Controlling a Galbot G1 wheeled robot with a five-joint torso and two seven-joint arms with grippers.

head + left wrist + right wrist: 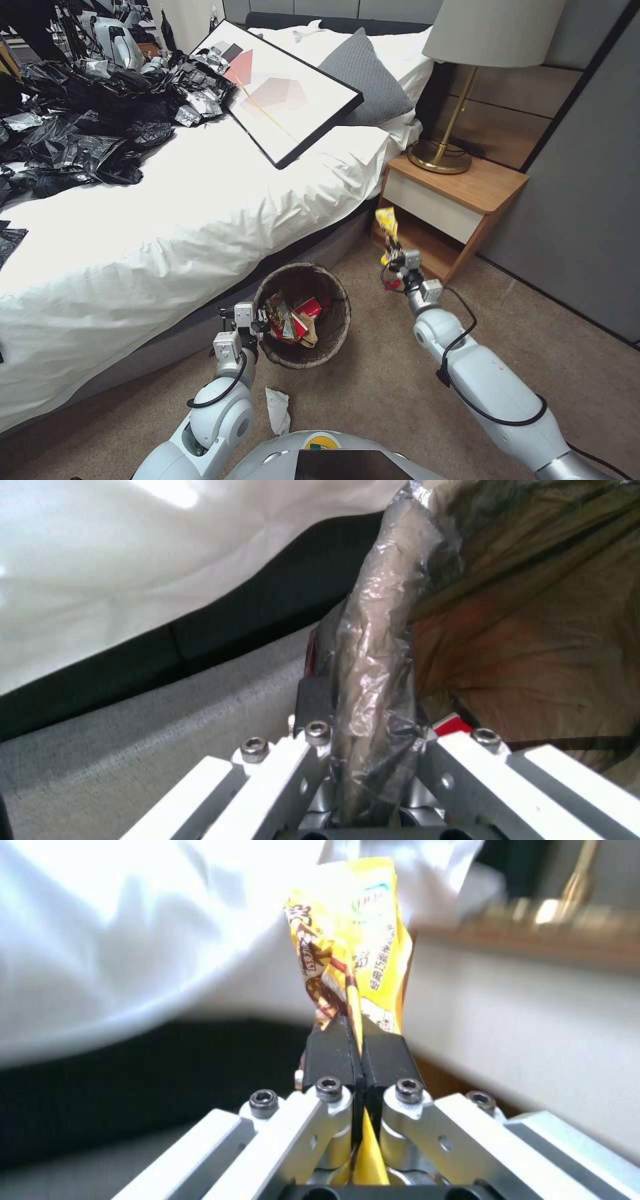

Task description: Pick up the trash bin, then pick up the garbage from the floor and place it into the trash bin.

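Right now my left gripper (261,328) is clamped on the rim of the trash bin (333,337), lower centre of head view; in left wrist view the bag-wrapped rim (377,645) runs between my fingers (313,700), pinched tight. Bin sits just beside the bed (167,227), tilted a bit, w/ red-and-white cup bits and a snack wrapper (283,319) already inside. My right gripper (395,255) is centre-right of head view, raised above the carpet, in front of the nightstand (467,190), well apart from the bin. Its fingers (390,1055) are clenched on a yellow snack wrapper (360,940), which sticks up past the pads; same wrapper shows yellow in head view (387,223). White tissue (278,410) lies on the carpet at bottom centre, near my base, just below the bin. Black plastic sheets (73,140) heaped upper left on the bed, framed picture (287,93) beside them, lamp (460,80) on the nightstand upper right.
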